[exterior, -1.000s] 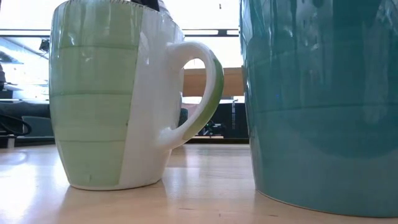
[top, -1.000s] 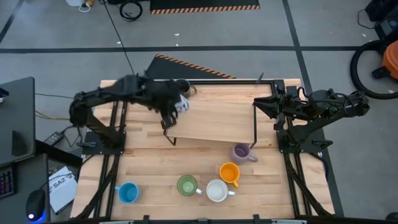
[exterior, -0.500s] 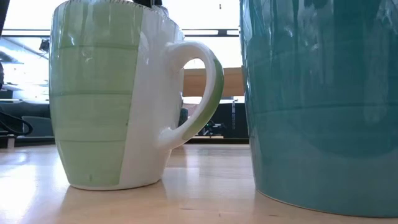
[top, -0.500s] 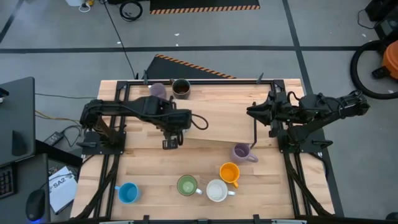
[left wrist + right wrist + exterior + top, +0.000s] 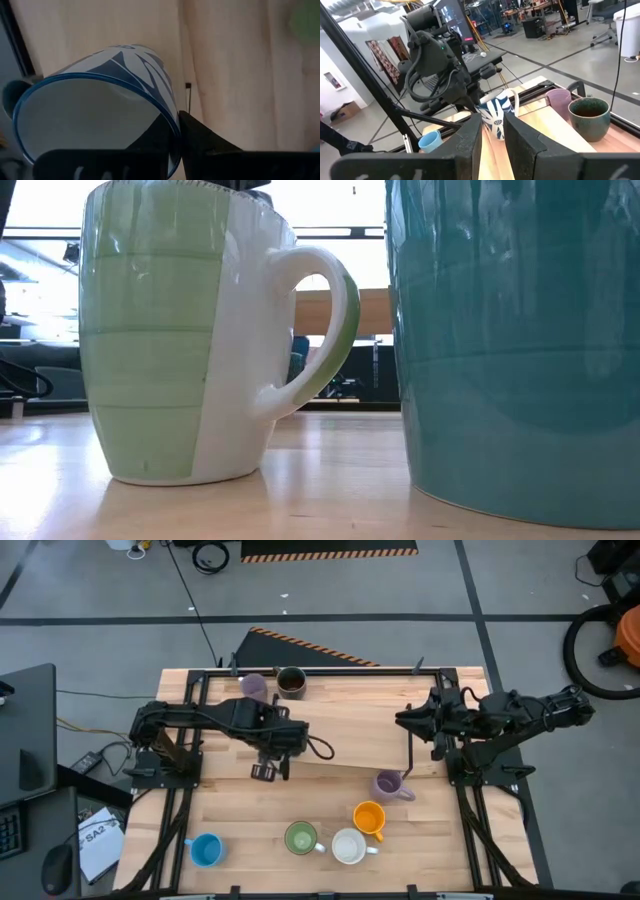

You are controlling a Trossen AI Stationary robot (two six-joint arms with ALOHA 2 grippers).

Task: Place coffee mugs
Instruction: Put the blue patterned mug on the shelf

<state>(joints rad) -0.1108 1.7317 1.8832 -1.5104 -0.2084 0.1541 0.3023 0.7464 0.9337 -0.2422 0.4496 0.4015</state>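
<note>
The left gripper point(image 5: 272, 766) holds the patterned mug point(image 5: 95, 105) above the table point(image 5: 330, 730) left of centre, its fingers point(image 5: 200, 137) pinched on the rim, one inside and one outside. The right gripper point(image 5: 408, 720) hangs over the table's right part with its fingers point(image 5: 465, 137) a little apart, holding nothing. The other mugs point(image 5: 345, 830) stand along the near edge and in the back-left corner, with one purple mug right of centre, about midway back.

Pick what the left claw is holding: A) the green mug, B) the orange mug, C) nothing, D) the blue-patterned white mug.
D: the left claw is shut on the rim of the patterned mug, carried above the table, while the orange mug and green mug stand at the front.
</note>
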